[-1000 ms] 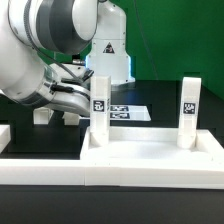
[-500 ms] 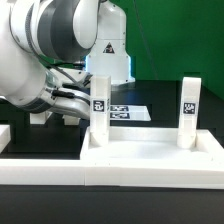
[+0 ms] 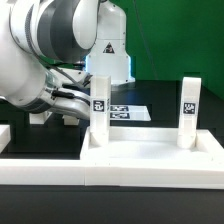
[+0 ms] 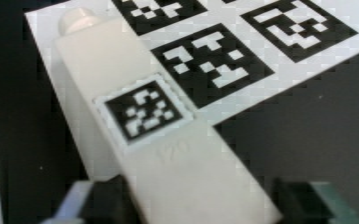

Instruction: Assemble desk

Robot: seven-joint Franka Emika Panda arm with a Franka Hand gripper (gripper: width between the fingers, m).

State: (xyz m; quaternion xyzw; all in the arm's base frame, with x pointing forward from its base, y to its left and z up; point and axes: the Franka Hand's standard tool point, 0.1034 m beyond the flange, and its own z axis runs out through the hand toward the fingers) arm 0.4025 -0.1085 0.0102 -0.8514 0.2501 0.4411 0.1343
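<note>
- Presently, the gripper (image 4: 194, 200) is seen with jaws spread either side of a loose leg (image 4: 149, 120). A dark gap is visible beside one finger (image 4: 309, 196), so no pinch is judged to be made yet.
- The loose leg is laid flat on the table (image 4: 318, 130), along the edge of the marker board (image 4: 220, 55). Whether it overlaps that edge cannot be told.
- The top (image 3: 150, 165) is laid on the table in the foreground of the exterior view, with two upright legs (image 3: 98, 108) at its far corners.
- Risk: the loose leg is seen skewed to the line of the jaws. If closed so, its corners could be caught instead of its flats, and it could be twisted or squeezed out.
- Risk: the jaws appear placed beyond the tag, toward one end. If that is so, the leg could droop or swing when lifted.
- Risk: the arm is seen close behind one upright leg. That leg could be knocked during a careless lift.
</note>
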